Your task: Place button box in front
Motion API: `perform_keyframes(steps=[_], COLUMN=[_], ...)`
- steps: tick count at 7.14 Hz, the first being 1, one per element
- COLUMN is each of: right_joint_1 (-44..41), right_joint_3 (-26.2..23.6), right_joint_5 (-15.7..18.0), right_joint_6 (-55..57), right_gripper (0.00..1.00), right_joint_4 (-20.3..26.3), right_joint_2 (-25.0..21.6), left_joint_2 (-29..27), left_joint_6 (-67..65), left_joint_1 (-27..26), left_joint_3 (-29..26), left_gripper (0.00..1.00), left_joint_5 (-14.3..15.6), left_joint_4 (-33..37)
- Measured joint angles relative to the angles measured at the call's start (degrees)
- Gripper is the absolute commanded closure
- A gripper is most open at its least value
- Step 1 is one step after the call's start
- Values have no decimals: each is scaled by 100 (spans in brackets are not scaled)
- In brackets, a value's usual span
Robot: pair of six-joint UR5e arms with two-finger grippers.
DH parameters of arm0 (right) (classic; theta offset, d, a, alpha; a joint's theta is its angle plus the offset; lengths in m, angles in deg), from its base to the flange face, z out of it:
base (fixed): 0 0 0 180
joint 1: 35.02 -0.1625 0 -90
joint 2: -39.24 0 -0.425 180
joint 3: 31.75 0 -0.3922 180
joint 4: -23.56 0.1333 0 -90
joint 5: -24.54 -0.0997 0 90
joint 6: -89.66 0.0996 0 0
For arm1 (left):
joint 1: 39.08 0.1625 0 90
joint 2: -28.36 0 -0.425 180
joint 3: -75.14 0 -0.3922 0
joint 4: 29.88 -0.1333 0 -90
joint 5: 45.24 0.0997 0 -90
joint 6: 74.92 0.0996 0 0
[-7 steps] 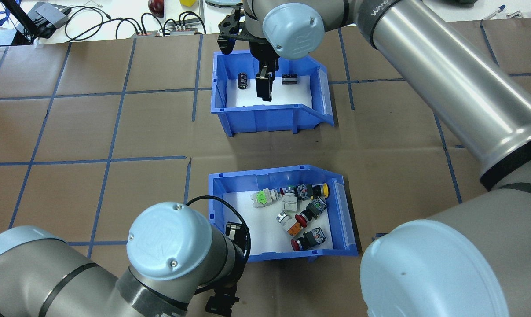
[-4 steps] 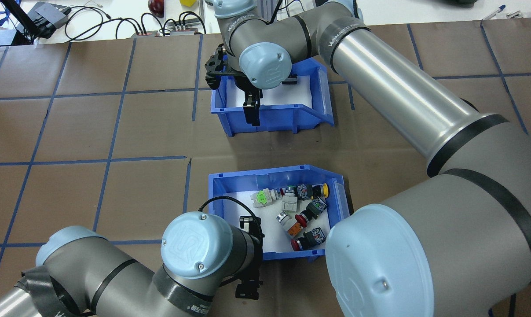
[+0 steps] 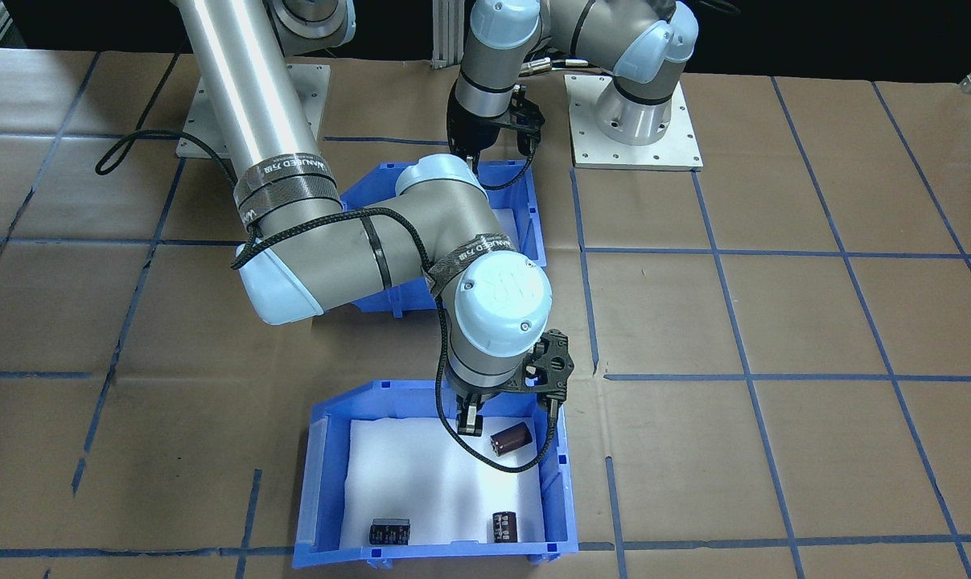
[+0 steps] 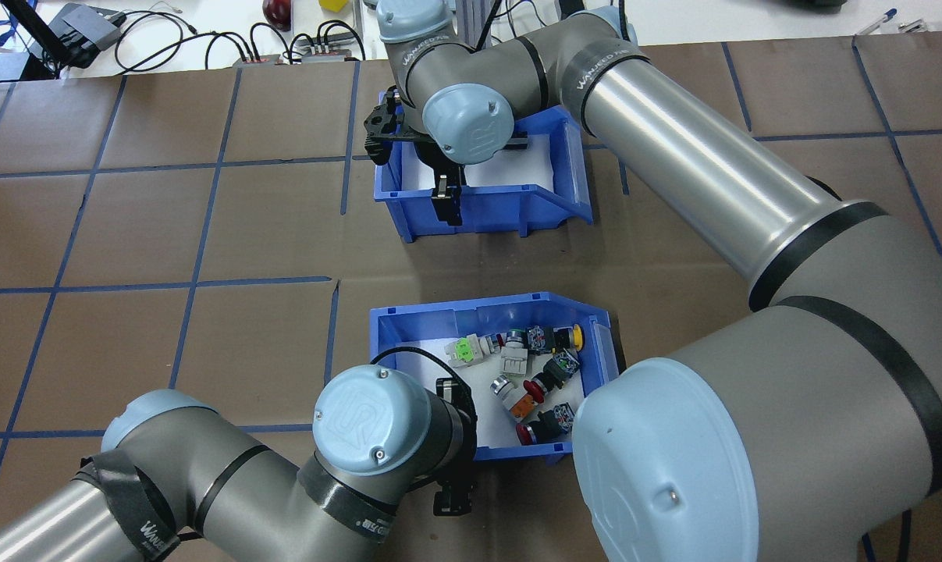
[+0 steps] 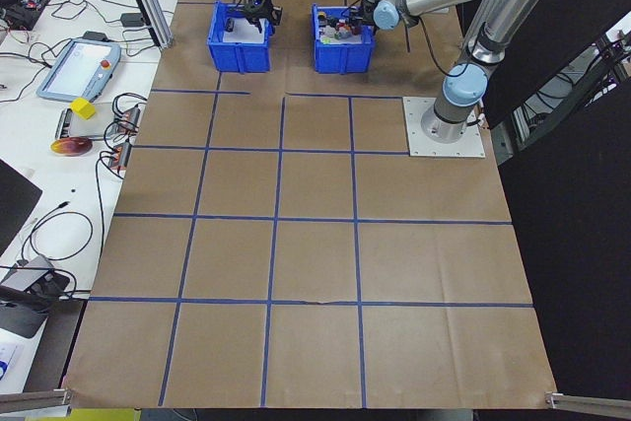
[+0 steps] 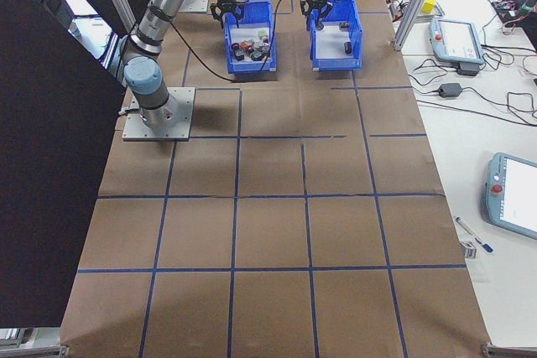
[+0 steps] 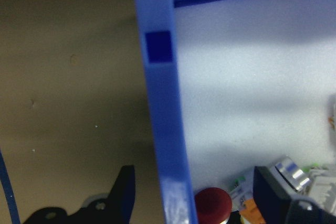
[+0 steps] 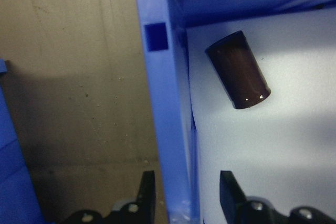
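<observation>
One button box (image 4: 486,312), one capacitor bin (image 4: 494,207), both grippers' fingers parted astride walls.

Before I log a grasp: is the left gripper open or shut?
Open: the left gripper straddles the button box wall, one finger outside, one inside.

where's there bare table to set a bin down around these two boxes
Open brown table lies left of both bins in the overhead view, and right of the far bin. The strip between the button box and far bin is narrow. Crowded: left gripper and right gripper each straddle a bin wall.
</observation>
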Motion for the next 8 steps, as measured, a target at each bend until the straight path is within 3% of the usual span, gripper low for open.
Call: perform_keyframes(steps=[1, 5, 8], right_joint_1=[-38, 283, 1311], right_joint_3=[15, -18, -64], right_joint_5=[12, 559, 624], right_joint_6=[11, -417, -1568], right_gripper=[94, 95, 95], right_joint_4=[-2, 20, 127], right_joint_2=[-27, -442, -832], left_joint_2=[-84, 147, 312], left_joint_6=[-17, 255, 1171], left_joint_1=[-1, 142, 1429], left_joint_3=[0, -189, -605], left_gripper=[100, 100, 100], left_joint_5=[9, 95, -75], left_joint_4=[-151, 11, 618])
